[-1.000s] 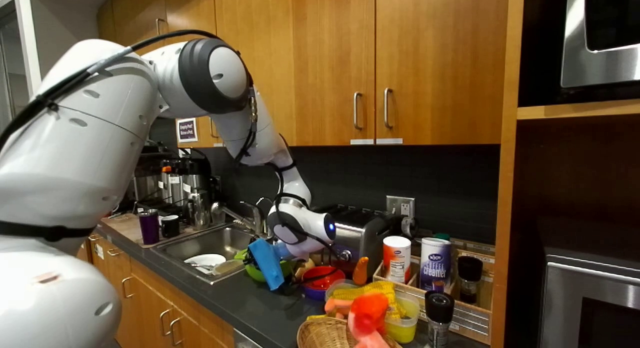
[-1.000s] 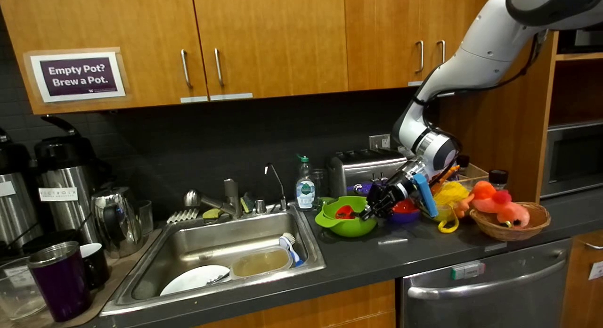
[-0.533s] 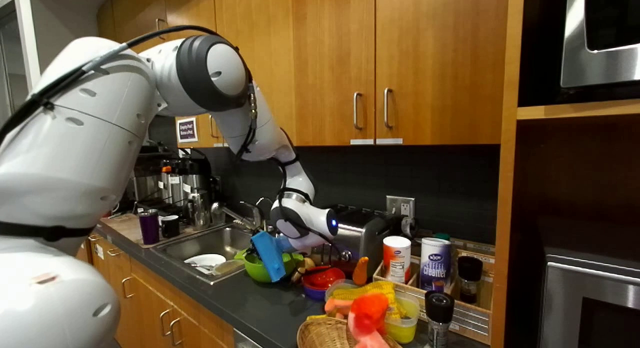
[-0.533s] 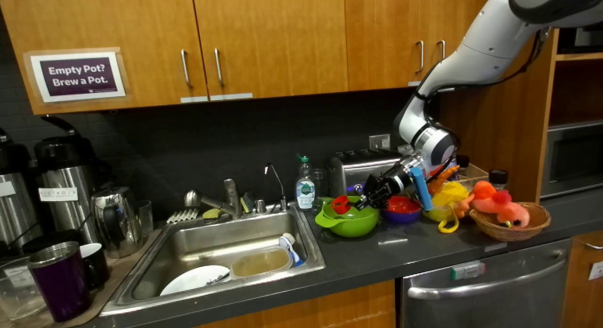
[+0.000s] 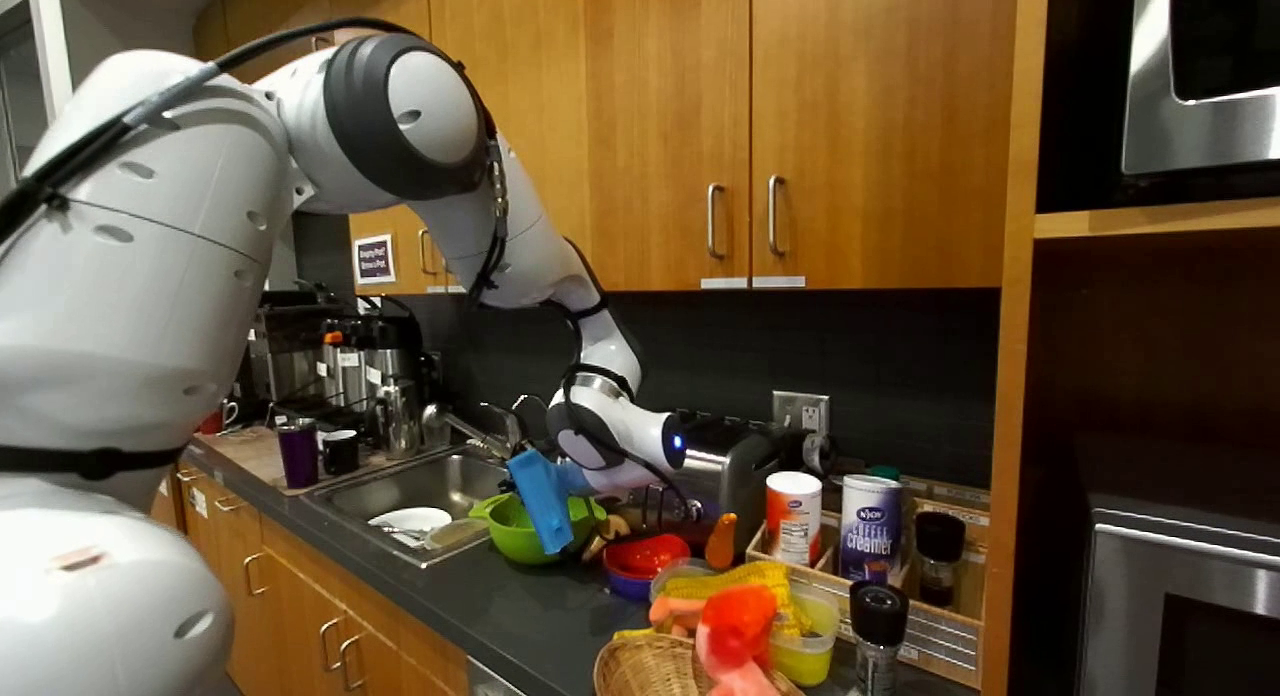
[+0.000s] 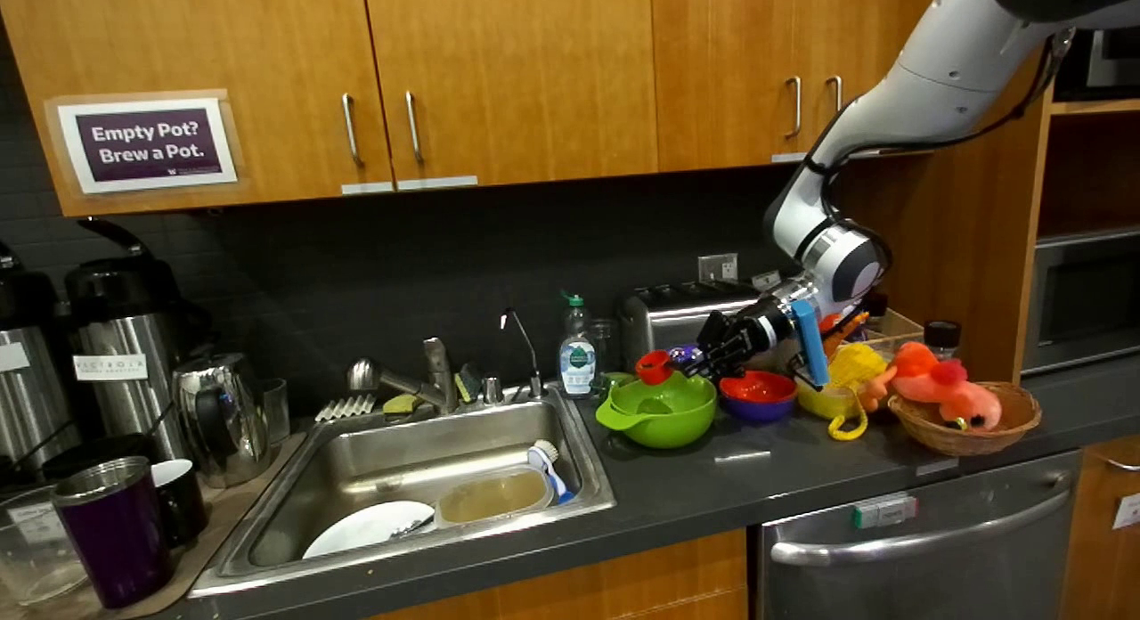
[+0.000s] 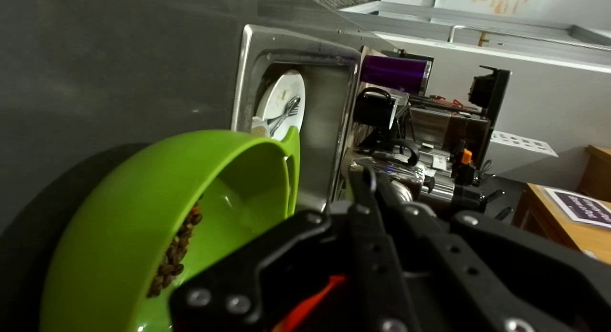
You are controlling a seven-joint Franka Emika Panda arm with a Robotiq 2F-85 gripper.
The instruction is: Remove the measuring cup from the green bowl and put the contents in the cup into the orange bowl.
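The red measuring cup point(image 6: 655, 368) is in the air just above the green bowl point(image 6: 663, 424). My gripper point(image 6: 693, 363) is shut on its handle, and the cup sits beyond the fingertips. In the wrist view my nearly closed fingers point(image 7: 374, 181) hide the cup. There the green bowl point(image 7: 114, 217) lies below and left of the fingers, with brown beans point(image 7: 174, 255) inside. The orange bowl point(image 6: 757, 387) sits in a purple-blue bowl on the counter, beside the green bowl and below my wrist. It also shows in an exterior view point(image 5: 648, 553). The cup's contents cannot be seen.
A toaster point(image 6: 659, 322) and a soap bottle point(image 6: 577, 357) stand behind the bowls. The sink point(image 6: 401, 460) is beside the green bowl. A yellow container point(image 6: 824, 402) and a wicker basket point(image 6: 962, 437) with plush toys stand beyond the orange bowl.
My gripper has risen and lifted the measuring cup from inside the green bowl to above its rim. The bowls have stayed in place.
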